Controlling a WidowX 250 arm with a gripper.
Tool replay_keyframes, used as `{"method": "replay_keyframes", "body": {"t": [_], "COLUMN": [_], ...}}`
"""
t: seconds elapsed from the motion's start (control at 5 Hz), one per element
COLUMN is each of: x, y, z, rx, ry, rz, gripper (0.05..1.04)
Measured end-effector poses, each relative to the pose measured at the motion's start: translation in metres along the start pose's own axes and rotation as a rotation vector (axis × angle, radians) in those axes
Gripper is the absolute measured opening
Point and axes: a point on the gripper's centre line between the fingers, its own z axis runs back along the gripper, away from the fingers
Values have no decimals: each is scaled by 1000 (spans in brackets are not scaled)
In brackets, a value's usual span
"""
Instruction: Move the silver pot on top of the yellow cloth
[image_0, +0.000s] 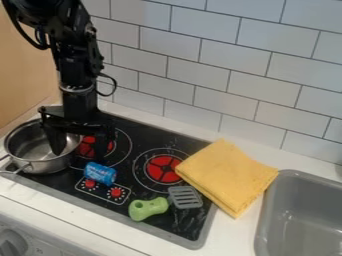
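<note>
Because a pot is easily pinched by its wall, the black gripper hangs at the silver pot's three o'clock side, fingers spread wide, one inside the rim and one outside, apparently gripping nothing. The pot sits at the stove's nine o'clock edge. Just past three o'clock from it, the yellow cloth lies folded, probably a flat enough seat. The blue can lies near the pot's four o'clock, so lifting looks safer than sliding.
</note>
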Motion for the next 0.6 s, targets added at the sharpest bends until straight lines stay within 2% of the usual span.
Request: {"method": "replay_keyframes", "body": {"t": [0.4, 0.6], "x": [-2, -2], "y": [1, 1], "z": [-4, -4], "rx": [9, 10], "ry": [4, 1], "rz": [11, 11], "gripper": [286, 114]}}
